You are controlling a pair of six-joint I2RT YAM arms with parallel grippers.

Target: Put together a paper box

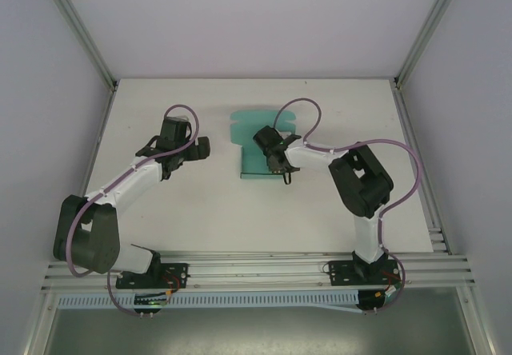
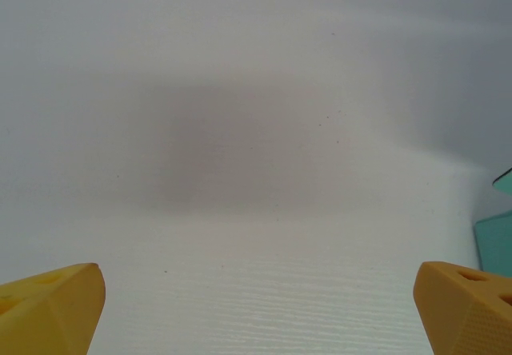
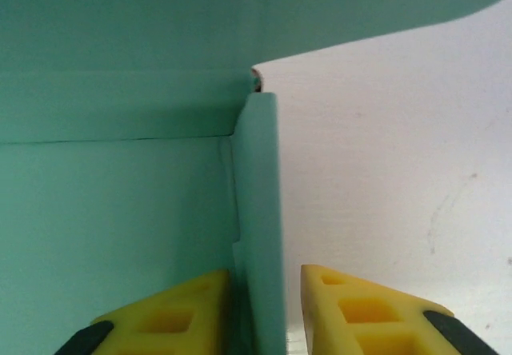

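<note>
White tabletop (image 1: 216, 211) in a pale-walled bay: thin teal-green paper box (image 1: 254, 163) mid-table, 1 wall upright between right gripper's (image 3: 264, 273) narrowly parted, unclenched jaws; left gripper (image 2: 258, 269) released wide over bare surface.

White matte table (image 1: 200, 211), faint grain, mostly bare. Teal paper box (image 1: 250, 143) lies on it just 12 o'clock of centre. Rounded flap spread flat toward 12 o'clock. One side wall stands upright beside flat base panel.
</note>
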